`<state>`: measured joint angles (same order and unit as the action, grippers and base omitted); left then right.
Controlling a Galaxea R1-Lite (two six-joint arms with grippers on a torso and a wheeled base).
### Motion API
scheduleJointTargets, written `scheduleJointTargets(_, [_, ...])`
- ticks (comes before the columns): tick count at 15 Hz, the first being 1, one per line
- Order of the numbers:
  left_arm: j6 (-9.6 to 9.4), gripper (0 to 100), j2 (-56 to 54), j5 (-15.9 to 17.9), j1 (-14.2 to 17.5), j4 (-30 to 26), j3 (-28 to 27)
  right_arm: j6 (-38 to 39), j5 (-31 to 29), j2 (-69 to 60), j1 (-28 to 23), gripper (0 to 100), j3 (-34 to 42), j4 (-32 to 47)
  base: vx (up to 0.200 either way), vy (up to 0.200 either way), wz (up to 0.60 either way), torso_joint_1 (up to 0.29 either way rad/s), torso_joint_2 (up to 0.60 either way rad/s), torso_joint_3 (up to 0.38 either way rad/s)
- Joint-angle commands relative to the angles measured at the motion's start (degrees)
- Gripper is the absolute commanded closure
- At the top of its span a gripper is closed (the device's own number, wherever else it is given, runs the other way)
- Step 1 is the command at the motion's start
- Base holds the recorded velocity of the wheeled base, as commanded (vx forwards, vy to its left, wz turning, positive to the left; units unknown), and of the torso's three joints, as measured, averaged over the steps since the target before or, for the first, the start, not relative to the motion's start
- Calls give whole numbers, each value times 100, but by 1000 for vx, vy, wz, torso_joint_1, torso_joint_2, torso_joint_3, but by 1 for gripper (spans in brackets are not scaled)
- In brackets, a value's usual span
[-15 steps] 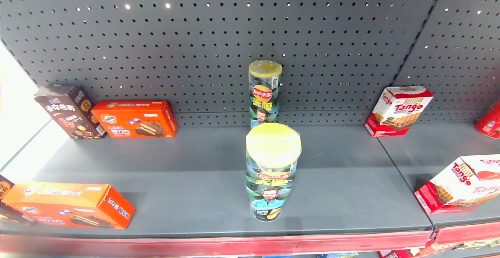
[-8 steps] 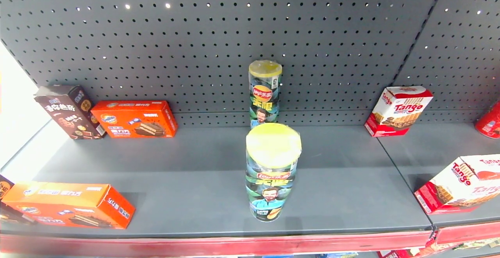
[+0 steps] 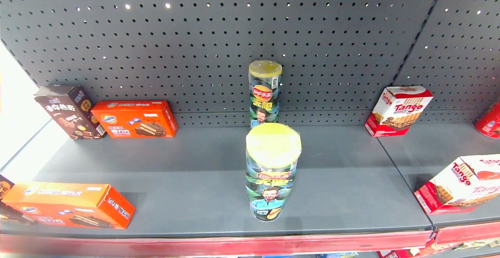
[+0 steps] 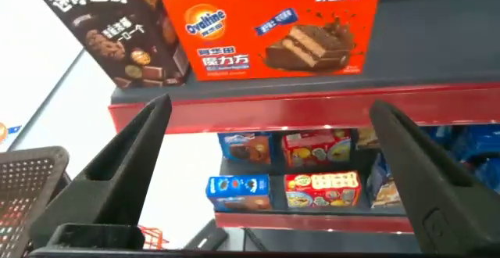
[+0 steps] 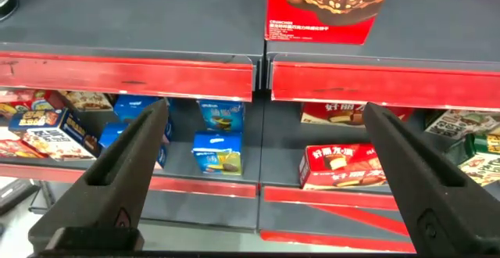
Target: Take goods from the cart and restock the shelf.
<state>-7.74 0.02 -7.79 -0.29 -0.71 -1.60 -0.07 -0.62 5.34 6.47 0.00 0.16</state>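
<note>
On the grey shelf [image 3: 343,187], two chip cans with yellow lids stand upright in a row: one near the front [image 3: 271,172] and one against the pegboard [image 3: 265,93]. My left gripper [image 4: 269,105] is open and holds nothing. It is below the red shelf edge [image 4: 312,109], in front of an orange box [image 4: 273,27] and a brown cookie box [image 4: 109,27]. My right gripper [image 5: 266,108] is also open with nothing in it. It faces the red shelf edge [image 5: 125,74] under a red wafer box [image 5: 324,8].
Orange boxes lie at back left [image 3: 134,118] and front left [image 3: 68,205], by a brown box [image 3: 68,111]. Red-and-white wafer boxes [image 3: 398,110] [image 3: 461,184] and a red can [image 3: 490,122] stand at right. A dark cart basket [image 4: 23,188] shows by my left gripper. Lower shelves hold small packs [image 5: 219,152].
</note>
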Motion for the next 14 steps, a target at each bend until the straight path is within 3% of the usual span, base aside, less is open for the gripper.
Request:
scheduleJointTargets(1, [27,0,-2,58,-6,-8,1,-1,1,20,3,0,0,2,0,0,0,0,0,0])
scheduleJointTargets(4, [185,0,-2,445,-6,159,45,-1,1,20,3,0,0,2,0,0,0,0,0,0])
scheduleJointTargets(5, [458,0,-2,542,12,167,54,-1,1,20,3,0,0,2,0,0,0,0,0,0])
scheduleJointTargets(6, [528,0,-2,1192,29,44,151,-1,1,20,3,0,0,2,0,0,0,0,0,0])
scheduleJointTargets(7, [335,0,-2,1306,29,36,151,-1,1,20,3,0,0,2,0,0,0,0,0,0])
scheduleJointTargets(8, [273,0,-2,1306,29,44,151,-1,1,20,3,0,0,2,0,0,0,0,0,0])
scheduleJointTargets(9, [27,0,-2,1298,29,44,151,-1,1,20,3,0,0,2,0,0,0,0,0,0])
scheduleJointTargets(10, [9,0,-2,1280,29,44,151,-1,1,11,3,0,0,2,0,0,0,0,0,0])
scheduleJointTargets(11, [150,0,-2,1210,20,36,151,-1,1,20,3,0,0,2,0,0,0,0,0,0])
scheduleJointTargets(12, [739,0,-2,823,20,44,151,-1,1,20,3,0,0,2,0,0,0,0,0,0])
scheduleJointTargets(14, [800,0,-2,753,20,44,151,-1,1,11,3,0,0,2,0,0,0,0,0,0])
